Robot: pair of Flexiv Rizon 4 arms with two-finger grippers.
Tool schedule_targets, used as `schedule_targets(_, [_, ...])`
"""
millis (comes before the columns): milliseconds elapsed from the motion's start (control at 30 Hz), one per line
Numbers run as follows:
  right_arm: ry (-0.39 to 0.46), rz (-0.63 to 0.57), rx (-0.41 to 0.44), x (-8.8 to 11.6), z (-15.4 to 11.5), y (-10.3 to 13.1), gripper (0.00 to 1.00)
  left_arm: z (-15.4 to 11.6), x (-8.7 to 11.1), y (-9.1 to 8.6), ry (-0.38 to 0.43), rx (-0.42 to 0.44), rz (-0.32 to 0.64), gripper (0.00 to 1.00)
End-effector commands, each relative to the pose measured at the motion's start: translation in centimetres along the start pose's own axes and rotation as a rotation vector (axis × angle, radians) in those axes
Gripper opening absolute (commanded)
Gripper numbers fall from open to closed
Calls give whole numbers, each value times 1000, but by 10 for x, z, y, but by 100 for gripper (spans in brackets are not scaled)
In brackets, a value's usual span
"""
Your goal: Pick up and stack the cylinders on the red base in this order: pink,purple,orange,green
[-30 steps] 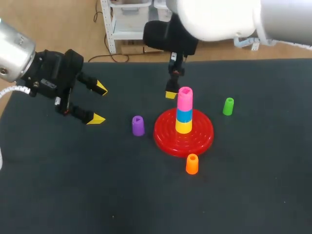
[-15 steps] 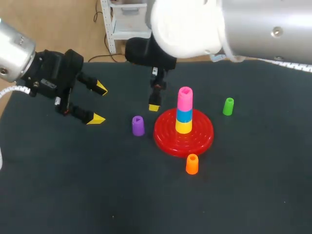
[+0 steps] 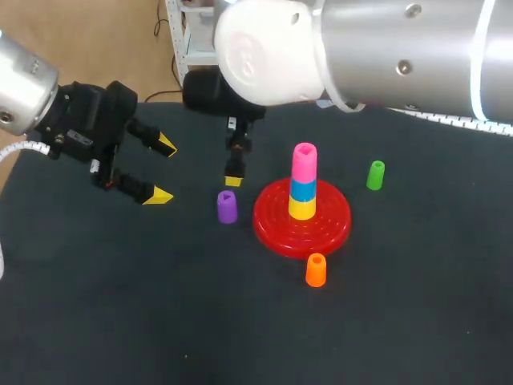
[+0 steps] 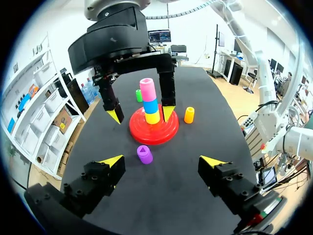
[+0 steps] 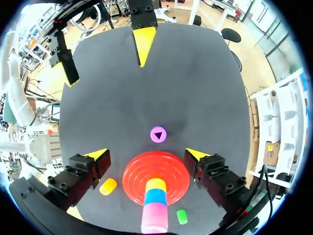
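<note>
Head view. Dark table (image 3: 120, 305). Red base (image 3: 276, 233) sits a little right of middle. It carries a stack of yellow cylinder (image 3: 301, 208) at the bottom, blue cylinder (image 3: 302, 190) in the middle and pink cylinder (image 3: 304, 164) on top. Purple cylinder (image 3: 227, 207) stands upright on the table just beside the base's left rim, apart from it. Orange cylinder (image 3: 316, 270) stands upright just in front of the base. Green cylinder (image 3: 375, 175) stands behind and to the right, clear of the rim.

Left gripper (image 3: 163, 170) hangs at the left side of the table, fingers spread wide and holding nothing, well apart from every cylinder. Right arm reaches across from the right. Right gripper (image 3: 234, 164) hangs just behind the purple cylinder and is not touching it. Only one yellow tip shows here.

Left wrist view. Own fingers stand wide with nothing in them. The purple cylinder is ahead, in line with the gap and out of reach. The base and stack stand beyond it. The right gripper hangs above them, its two tips far apart and either side of the stack as seen from here.

Right wrist view. Looking down, own fingers are wide and empty. The base lies below, between them, with the stack rising from it. The purple cylinder is just ahead of the base's rim, its hollow top showing. The orange cylinder is beside one finger and the green one beside the base. The left gripper's tips show far ahead.
</note>
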State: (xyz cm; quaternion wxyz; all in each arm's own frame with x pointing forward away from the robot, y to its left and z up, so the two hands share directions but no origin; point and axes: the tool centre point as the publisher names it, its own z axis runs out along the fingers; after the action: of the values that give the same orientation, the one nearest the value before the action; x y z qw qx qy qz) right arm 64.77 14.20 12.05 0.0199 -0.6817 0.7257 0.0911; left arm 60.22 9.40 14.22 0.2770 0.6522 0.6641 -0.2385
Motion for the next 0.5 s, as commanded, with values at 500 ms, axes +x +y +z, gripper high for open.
schedule_targets(500, [8,2,-10,4,3,-1,100,1,0,0,1,-1,0,100])
